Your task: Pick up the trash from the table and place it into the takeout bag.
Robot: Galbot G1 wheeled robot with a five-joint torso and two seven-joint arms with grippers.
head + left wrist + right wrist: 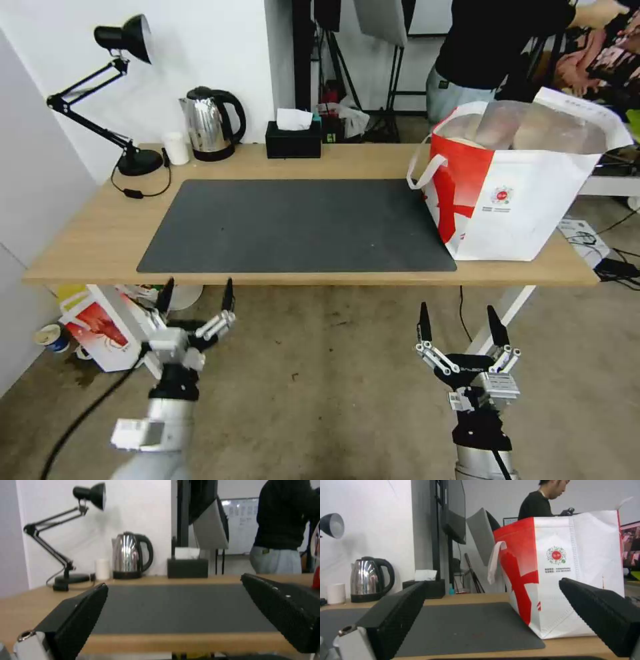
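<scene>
On the right end of the table [100, 227] stands the bag [520, 200], mouth open, near corner on the grey mat [293, 223]. Through the mouth, pale rounded shapes w/ foil lining around them; likely trash already inside, but can't tell which items. None of the bowls or red cup lies on the mat or wood.

Left gripper [197, 293] hovers in front of the near table edge, left of centre, fingers spread wide, nothing held. Right gripper [459, 323] hovers in front of the near edge too, before the bag's left side, fingers apart & empty.

Far side: lamp [127, 100], small white cup [177, 148], kettle [210, 123], tissue box [293, 139]; none are trash, leave alone.

Judgement: task looks at or near its end, both arms pulled back. To do this step well: keep both arms low & off the table edge, don't snag the loop handle [421, 170] hanging at the bag's left side. Check the bag stands steady; it overhangs nothing, but it's tall & soft, so a knock from the right arm could tip it.
</scene>
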